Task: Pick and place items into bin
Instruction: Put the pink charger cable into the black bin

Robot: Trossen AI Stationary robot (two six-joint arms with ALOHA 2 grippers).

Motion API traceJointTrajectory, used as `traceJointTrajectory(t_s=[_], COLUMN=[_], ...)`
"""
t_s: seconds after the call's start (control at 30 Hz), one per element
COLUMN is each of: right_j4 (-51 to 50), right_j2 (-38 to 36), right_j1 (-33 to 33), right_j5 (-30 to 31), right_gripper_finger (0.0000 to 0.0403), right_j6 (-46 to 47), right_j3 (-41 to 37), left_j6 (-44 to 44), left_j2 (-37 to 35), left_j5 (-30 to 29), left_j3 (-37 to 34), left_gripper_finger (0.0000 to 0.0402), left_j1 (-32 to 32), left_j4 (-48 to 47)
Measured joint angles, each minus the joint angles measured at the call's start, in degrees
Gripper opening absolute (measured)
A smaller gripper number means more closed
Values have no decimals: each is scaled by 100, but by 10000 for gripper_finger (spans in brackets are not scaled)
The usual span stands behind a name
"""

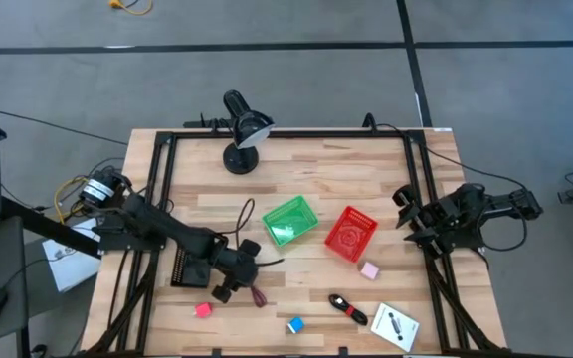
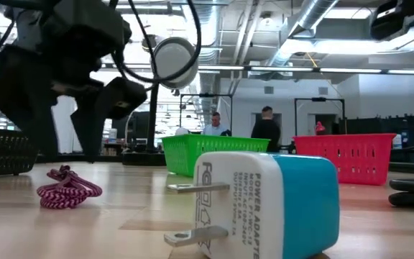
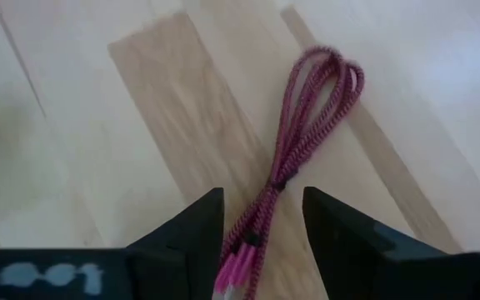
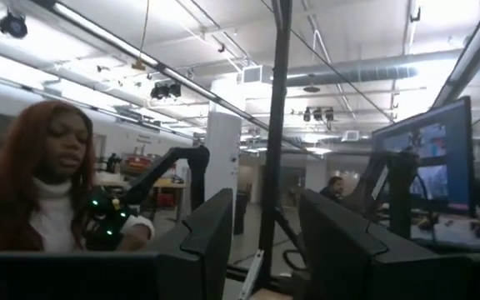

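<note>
The maroon cord [image 3: 307,142] lies coiled in loops on the wooden worktop [image 1: 296,169] near its front edge, toward the front-left corner. The left gripper [image 1: 235,288] hangs just over the cord's bound end, its fingers [image 3: 192,229] spread to either side of it, apart from the cord. Along the front edge sit the red-pink block [image 1: 203,310], the blue cube [image 1: 294,325], the coiled black cable with a red tie [image 1: 347,308] and the white card [image 1: 396,325]; the pale pink cube [image 1: 370,269] rests beside the red bin [image 1: 351,234], with the green bin [image 1: 289,220] next to it mid-worktop. The right gripper [image 4: 263,242] waits at the right edge, fingers parted, holding nothing.
</note>
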Motion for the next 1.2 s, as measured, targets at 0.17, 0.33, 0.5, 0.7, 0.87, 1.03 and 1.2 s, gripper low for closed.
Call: traceJointTrajectory(t_s=[0.17, 0.33, 0.5, 0.7, 0.87, 1.03, 1.2], right_j4=[-309, -347, -525, -307, -169, -243, -461], right_j2=[7, 12, 124, 245, 260, 260, 260], right_j1=[0, 0, 0, 0, 0, 0, 26], right_j5=[440, 694, 696, 812, 1217, 1467, 1465], right_gripper_finger=[134, 132, 134, 134, 134, 134, 134], right_j6=[-69, -70, -146, -557, -759, -340, 698], right_j3=[0, 0, 0, 0, 0, 0, 0], left_j6=[-7, -14, -9, 95, -133, -993, -2573], left_j2=[1, 173, 468, 627, 465, 25, -666], left_j5=[-101, -111, -123, -240, -354, -832, -1628], left_j3=[-4, -4, 8, 20, 41, 176, 396], left_gripper_finger=[154, 154, 154, 124, 31, 14, 5], left_j1=[-58, -54, -67, -76, -83, -243, -584], left_j4=[141, 116, 256, 321, 384, 340, -221])
